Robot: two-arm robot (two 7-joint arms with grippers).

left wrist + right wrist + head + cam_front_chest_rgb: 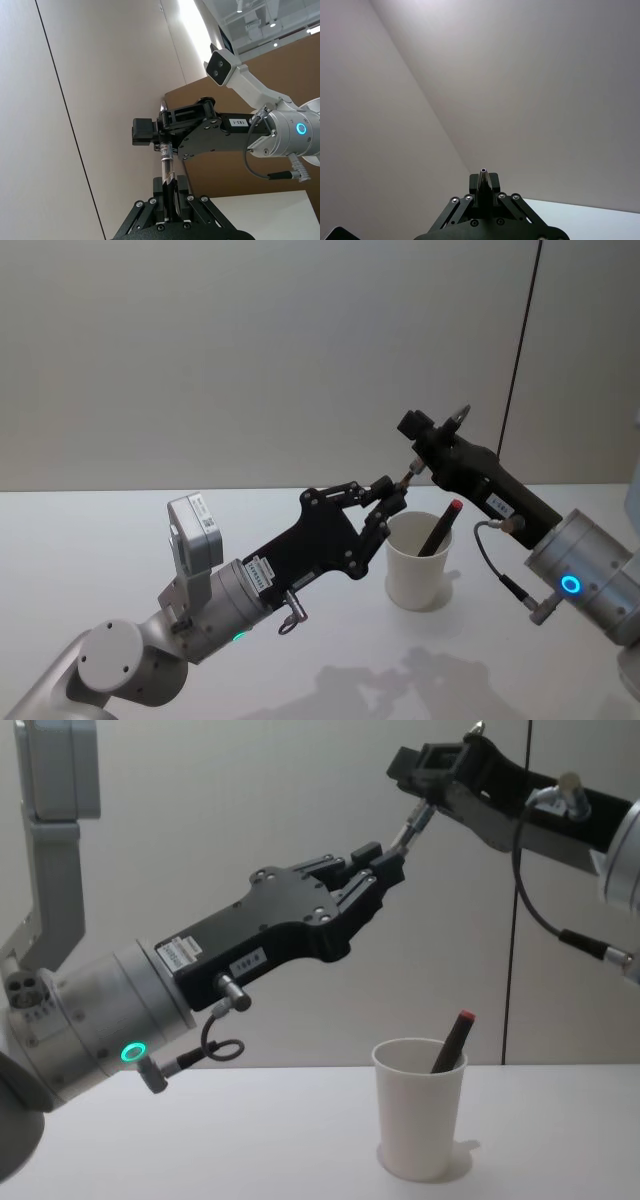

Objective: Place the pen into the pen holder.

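Pen (412,825) slants upward-right above pen holder (420,1120), clamped by left gripper (385,865) and right gripper (428,792).

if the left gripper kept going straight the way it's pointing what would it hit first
Probably the right gripper. The left gripper points up and forward, and the pen shut in its fingers already reaches the right gripper; the pen holder sits well below that line.

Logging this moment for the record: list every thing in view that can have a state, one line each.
Cup: upright on the table, one dark, red-tipped pen leaning inside.
Clear pen: in the air above the cup, gripped at both ends.
Left claw: shut on the clear pen's lower end.
Right claw: shut on its upper end.
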